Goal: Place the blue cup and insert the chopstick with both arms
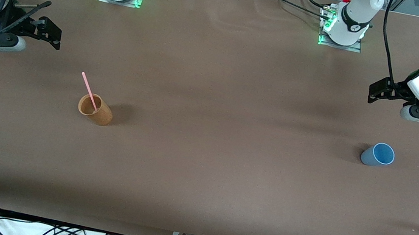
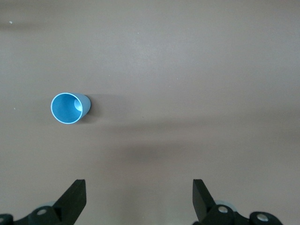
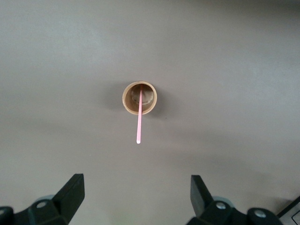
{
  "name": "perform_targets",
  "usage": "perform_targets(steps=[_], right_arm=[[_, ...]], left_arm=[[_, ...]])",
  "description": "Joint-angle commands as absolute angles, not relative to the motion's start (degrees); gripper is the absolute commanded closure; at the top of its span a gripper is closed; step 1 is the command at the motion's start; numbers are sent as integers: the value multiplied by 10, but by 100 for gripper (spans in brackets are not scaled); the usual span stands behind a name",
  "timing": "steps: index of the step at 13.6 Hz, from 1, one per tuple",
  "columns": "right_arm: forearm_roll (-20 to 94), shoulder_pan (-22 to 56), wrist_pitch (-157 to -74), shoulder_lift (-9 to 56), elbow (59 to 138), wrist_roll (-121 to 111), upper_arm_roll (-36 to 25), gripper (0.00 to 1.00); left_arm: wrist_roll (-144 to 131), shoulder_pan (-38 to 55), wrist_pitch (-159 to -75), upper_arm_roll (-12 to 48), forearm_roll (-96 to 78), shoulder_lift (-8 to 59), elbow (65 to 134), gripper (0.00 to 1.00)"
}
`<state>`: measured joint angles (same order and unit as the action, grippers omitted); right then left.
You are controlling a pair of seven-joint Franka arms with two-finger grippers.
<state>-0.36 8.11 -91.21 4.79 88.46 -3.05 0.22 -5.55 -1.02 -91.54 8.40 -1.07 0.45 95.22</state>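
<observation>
Thin pink chopstick (image 1: pixel 89 90) stands in the tan wooden cup (image 1: pixel 95 109), centre-left; light-blue tapered cup (image 1: pixel 378 155) upright, centre-right. Left end effector (image 1: pixel 373 94) and right end effector (image 1: pixel 54 32) both hover, fingers apart.

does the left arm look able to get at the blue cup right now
Probably yes. The left gripper hangs open above the table, and the blue cup stands upright and alone toward the left arm's end, with only bare table around it.
</observation>
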Motion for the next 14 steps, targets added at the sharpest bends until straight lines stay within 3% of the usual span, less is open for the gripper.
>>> perform_targets(steps=[1,14], right_arm=[[-8,85,-916,35,893,-25,-1,0],[-8,83,-911,39,878,-32,-1,0]], left_arm=[[-58,-11,-903,87,3,14,931,0],[-52,-11,-895,85,4,34,904,0]])
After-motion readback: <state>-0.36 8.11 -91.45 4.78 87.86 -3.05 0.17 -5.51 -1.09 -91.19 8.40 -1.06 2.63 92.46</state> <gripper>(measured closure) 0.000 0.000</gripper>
